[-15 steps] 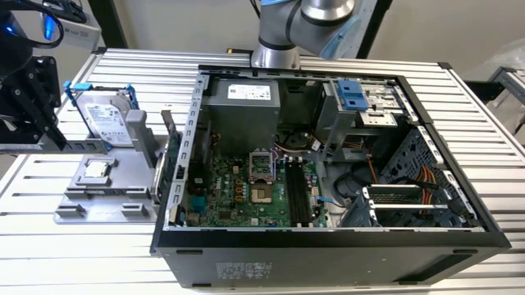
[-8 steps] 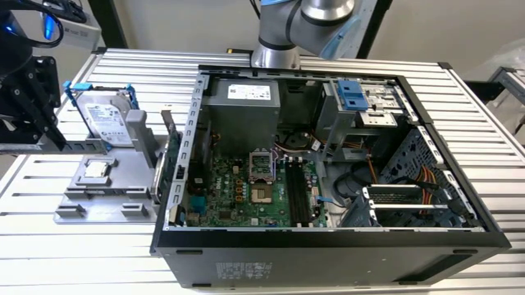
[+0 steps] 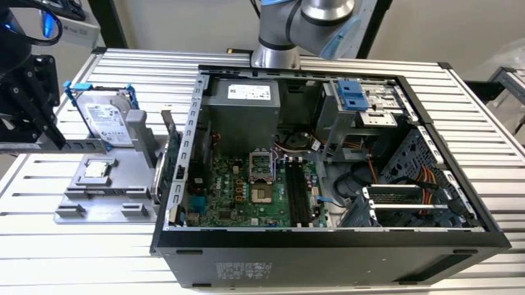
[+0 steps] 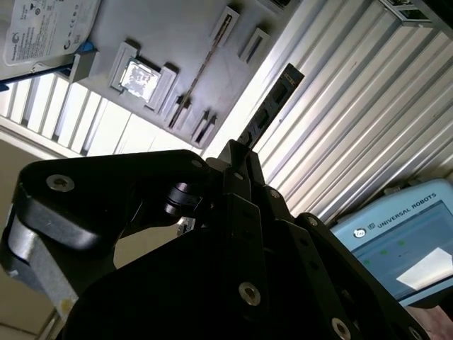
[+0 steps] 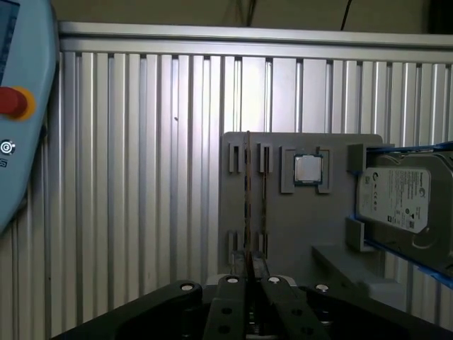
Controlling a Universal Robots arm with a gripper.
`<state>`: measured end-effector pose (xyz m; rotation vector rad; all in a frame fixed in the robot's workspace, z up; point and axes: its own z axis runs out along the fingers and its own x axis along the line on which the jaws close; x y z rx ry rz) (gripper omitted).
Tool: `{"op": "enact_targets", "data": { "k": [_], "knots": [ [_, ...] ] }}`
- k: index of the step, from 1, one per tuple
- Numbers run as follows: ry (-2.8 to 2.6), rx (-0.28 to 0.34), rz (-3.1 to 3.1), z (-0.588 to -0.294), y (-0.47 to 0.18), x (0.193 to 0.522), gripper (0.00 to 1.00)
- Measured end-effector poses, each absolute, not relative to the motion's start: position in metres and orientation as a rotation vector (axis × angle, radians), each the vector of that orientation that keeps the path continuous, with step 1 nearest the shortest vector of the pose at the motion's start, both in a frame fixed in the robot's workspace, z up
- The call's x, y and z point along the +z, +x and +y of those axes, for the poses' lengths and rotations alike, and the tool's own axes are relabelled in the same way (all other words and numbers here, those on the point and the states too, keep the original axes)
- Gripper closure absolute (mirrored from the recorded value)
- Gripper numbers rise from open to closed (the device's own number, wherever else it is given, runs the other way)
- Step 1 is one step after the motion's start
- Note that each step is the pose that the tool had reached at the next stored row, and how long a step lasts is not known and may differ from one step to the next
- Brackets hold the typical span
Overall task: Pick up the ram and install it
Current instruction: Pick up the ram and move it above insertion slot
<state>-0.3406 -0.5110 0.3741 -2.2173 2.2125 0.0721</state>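
Observation:
My gripper (image 5: 251, 282) is shut on the ram (image 5: 248, 205), a thin stick seen edge-on in the first wrist view, running out from the fingertips over the grey fixture (image 5: 333, 234). In the second wrist view the ram (image 4: 272, 103) shows as a dark narrow board sticking out past the gripper (image 4: 241, 150), lifted clear of the ribbed table. In the exterior view the black gripper (image 3: 51, 138) hangs at the exterior view's left, with the ram (image 3: 82, 146) held level beneath it, up above the fixture (image 3: 98, 196).
The fixture also carries a silver hard drive (image 3: 110, 120) in a blue bracket and a small square processor chip (image 3: 98, 169). The open computer case (image 3: 328, 239) fills the middle, its long black memory slots (image 3: 299, 190) beside the processor socket. A teach pendant (image 5: 21, 106) lies on the table.

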Motion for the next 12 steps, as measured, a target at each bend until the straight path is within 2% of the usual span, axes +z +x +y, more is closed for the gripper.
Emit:
{"op": "enact_targets", "data": {
  "k": [12],
  "knots": [
    [-2.217,0.072,2.213,-0.5110,-0.3407,0.3773,1.00]
  ]
}}
